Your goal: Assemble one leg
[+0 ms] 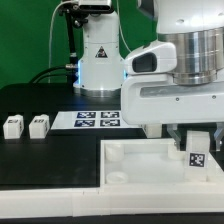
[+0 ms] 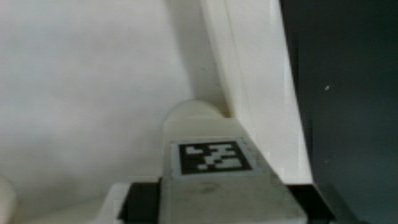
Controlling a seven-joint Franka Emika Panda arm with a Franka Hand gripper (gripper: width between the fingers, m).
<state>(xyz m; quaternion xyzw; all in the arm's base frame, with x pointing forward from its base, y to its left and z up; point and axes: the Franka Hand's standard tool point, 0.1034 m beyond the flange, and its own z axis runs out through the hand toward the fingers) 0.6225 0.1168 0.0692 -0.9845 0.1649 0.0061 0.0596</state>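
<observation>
My gripper point(image 1: 197, 147) is shut on a leg point(image 1: 197, 157), a small white peg whose black-and-white tag faces the camera. It holds the leg upright over the exterior view's right part of the large white tray point(image 1: 130, 160), near the tray's front rim. In the wrist view the leg point(image 2: 214, 150) stands between the dark fingers point(image 2: 146, 200), its tip close to the tray's raised rim point(image 2: 240, 60). I cannot tell whether the leg touches the tray. Two more legs point(image 1: 13, 126) point(image 1: 39, 125) stand on the black table at the exterior view's left.
The marker board point(image 1: 97, 120) lies on the table behind the tray, in front of the arm's white base point(image 1: 98, 60). A round corner socket point(image 1: 117, 152) shows at the tray's far left corner. Black table point(image 2: 347, 100) lies beyond the tray's rim.
</observation>
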